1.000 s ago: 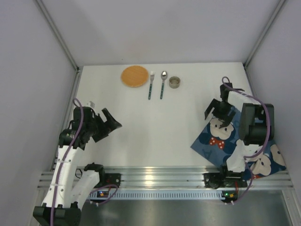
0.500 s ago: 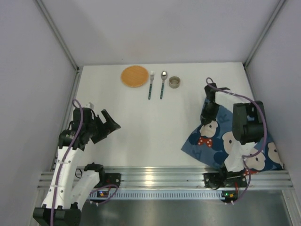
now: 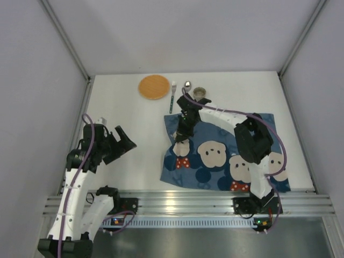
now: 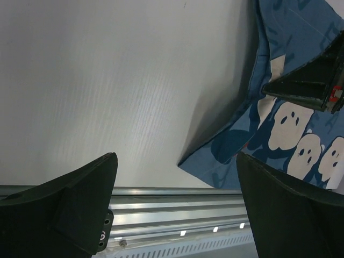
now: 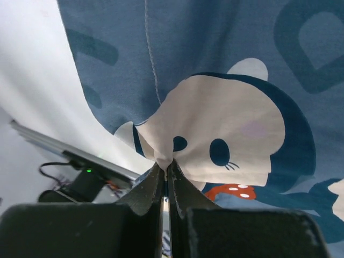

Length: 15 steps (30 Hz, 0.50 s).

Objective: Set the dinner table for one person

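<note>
The dark blue cartoon placemat lies on the white dinner table, spread from the middle to the right side. My right gripper is shut on a pinched fold near the mat's left edge. In the right wrist view the jaws clamp white-and-blue cloth of the placemat. At the left side my left gripper stands open and holds nothing. In its wrist view the left gripper spans the mat's near-left corner from a distance.
At the back of the table stand an orange plate, a fork, a spoon partly behind my right arm, and a small cup. An aluminium rail runs along the near edge. Walls enclose three sides.
My right gripper has shut on the placemat and dragged it left from the right edge toward the middle, spreading it out. The left arm has barely moved.
</note>
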Tool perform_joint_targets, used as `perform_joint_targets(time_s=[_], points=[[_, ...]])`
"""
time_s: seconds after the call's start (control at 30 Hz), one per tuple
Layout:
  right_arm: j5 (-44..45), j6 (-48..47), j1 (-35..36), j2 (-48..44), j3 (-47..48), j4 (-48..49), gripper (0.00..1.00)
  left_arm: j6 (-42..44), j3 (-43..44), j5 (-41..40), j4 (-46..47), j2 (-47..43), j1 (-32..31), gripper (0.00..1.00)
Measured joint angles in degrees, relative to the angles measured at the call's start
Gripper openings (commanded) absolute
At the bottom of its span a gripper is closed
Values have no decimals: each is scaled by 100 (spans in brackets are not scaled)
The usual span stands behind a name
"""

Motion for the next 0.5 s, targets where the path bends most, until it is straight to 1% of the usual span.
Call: perform_joint_targets(time_s=[0.3, 0.5], points=[[-741, 1038, 702, 1423, 1923, 374, 0, 79, 98, -225, -339, -308, 0, 97], [-1016, 1379, 1060, 2037, 2756, 538, 0, 122, 153, -352, -466, -461, 0, 97]])
